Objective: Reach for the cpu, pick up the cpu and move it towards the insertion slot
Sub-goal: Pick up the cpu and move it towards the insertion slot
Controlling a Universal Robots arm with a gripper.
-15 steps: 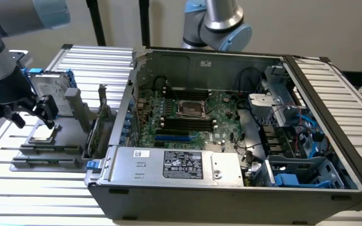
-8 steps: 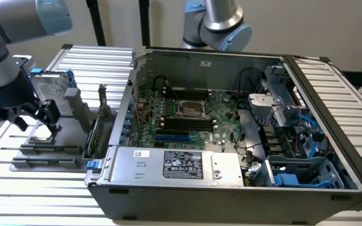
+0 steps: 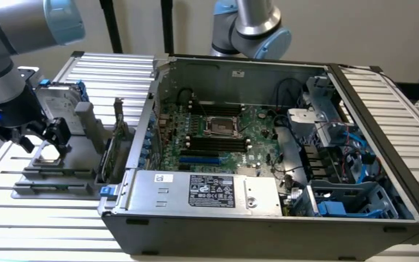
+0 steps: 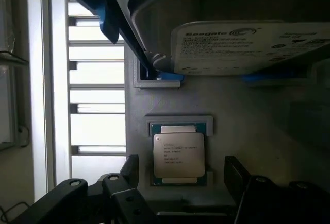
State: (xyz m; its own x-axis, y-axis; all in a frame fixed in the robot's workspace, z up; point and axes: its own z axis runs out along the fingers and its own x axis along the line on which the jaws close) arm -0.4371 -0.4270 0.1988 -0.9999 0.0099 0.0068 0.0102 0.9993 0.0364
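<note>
End effector wide open, empty, over cpu

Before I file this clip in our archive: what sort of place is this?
Probably a robotics lab bench for computer assembly: an open computer case, a robot gripper hovering over a chip in a grey holder, and a slatted metal table.

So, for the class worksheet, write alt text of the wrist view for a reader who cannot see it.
The open gripper hangs over the cpu, one finger on each side, not touching. The cpu lies flat in a grey holder, with a silver, labelled hard drive nearby.
</note>
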